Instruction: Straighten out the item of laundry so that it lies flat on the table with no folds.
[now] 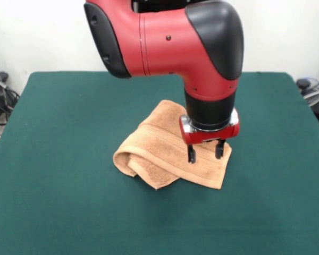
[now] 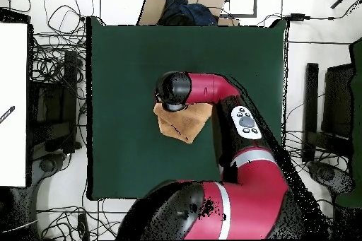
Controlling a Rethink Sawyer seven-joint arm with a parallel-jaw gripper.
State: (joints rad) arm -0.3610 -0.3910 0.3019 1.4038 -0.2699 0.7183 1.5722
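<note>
The peach-orange towel lies crumpled near the middle of the dark green table. Its left part is folded over on itself into a thick roll, and a woven border band shows across the top. My gripper hangs point-down over the towel's right part, its two black fingers spread apart with nothing between them, the tips just above or touching the cloth. In the overhead view the arm's black wrist covers the gripper, and the towel sticks out below it on the table.
Cables and boxes lie beyond the table's edges on all sides. A brown cardboard box stands past the table's far edge in the overhead view. My red arm reaches over the table's side nearest the base.
</note>
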